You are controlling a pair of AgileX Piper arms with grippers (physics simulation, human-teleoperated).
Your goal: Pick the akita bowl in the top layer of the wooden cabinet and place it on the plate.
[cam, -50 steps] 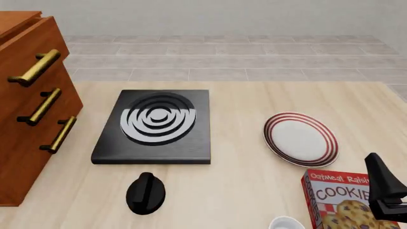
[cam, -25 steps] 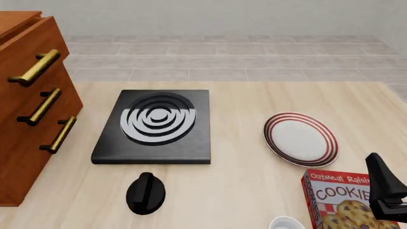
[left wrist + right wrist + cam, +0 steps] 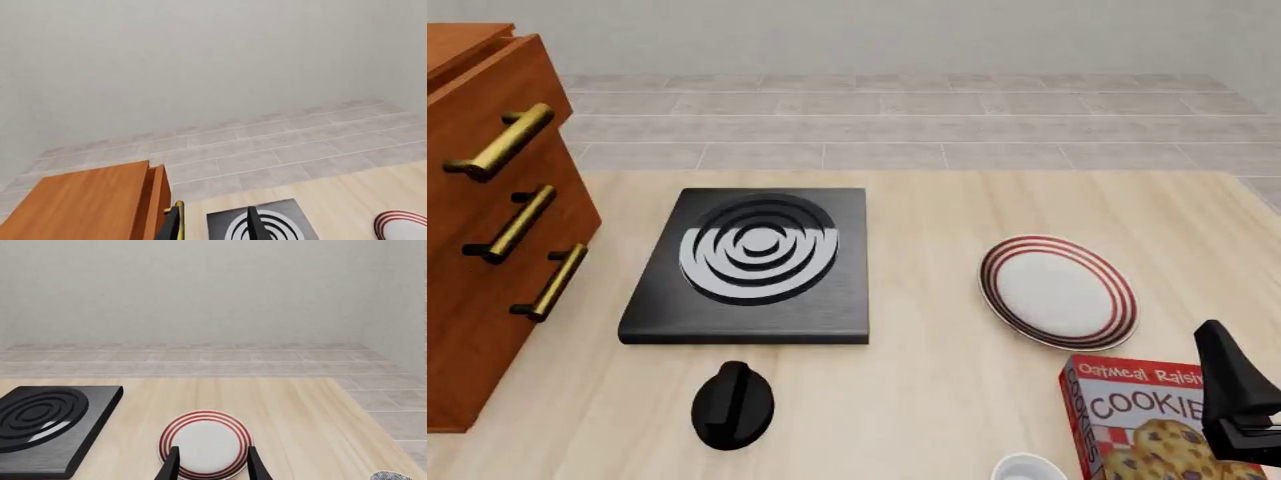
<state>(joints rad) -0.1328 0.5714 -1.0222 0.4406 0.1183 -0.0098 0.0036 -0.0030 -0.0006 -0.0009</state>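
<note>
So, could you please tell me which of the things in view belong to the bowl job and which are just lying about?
Belong to the job:
wooden cabinet
top layer, its drawer front showing
plate
The akita bowl itself is not in sight.

Just lying about:
stove
black knob
cookie box
white bowl, only its rim showing

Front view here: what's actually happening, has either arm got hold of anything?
Nothing is held. The right gripper hangs open beside the cookie box, its camera looking at the bare plate. The left gripper is open, facing the wooden cabinet. The top layer sticks out slightly; no akita bowl is visible.
</note>
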